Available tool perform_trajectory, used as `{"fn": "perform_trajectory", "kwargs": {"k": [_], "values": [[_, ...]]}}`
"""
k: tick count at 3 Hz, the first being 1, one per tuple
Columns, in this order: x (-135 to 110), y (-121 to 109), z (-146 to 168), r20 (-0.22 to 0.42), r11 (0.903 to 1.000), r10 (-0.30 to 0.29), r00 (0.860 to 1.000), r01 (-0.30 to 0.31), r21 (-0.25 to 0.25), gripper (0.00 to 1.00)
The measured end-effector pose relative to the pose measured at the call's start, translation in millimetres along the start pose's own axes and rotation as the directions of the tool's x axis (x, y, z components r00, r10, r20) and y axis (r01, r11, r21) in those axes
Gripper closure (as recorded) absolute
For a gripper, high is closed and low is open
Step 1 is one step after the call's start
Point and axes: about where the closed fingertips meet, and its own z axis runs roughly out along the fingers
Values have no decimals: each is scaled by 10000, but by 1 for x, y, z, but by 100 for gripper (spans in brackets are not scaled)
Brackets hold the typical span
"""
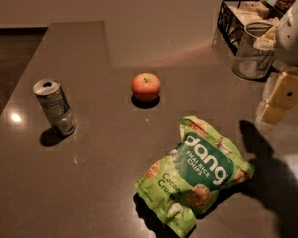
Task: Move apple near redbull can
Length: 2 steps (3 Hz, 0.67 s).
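Note:
The apple [146, 87], small, round and red-orange, sits on the dark counter [104, 177] near the middle. The redbull can [54, 107], silver and blue with a pull-tab top, stands at the left, well apart from the apple. My gripper [280, 98] is at the right edge of the view, above the counter, far to the right of the apple, with cream-coloured fingers pointing down-left. It holds nothing that I can see.
A green bag of rice chips [196, 175] lies at the front, right of centre. A clear glass cup [253, 51] and a black wire basket [241, 16] stand at the back right. The counter's left edge runs diagonally past the can.

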Motion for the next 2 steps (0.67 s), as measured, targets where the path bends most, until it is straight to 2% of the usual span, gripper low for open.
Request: {"fn": "perform_trajectory", "kwargs": {"k": [1, 2], "values": [[0, 0, 0, 1, 10000, 0, 10000, 0, 2, 0], [-13, -7, 5, 236, 10000, -17, 9997, 17, -3, 0]]}}
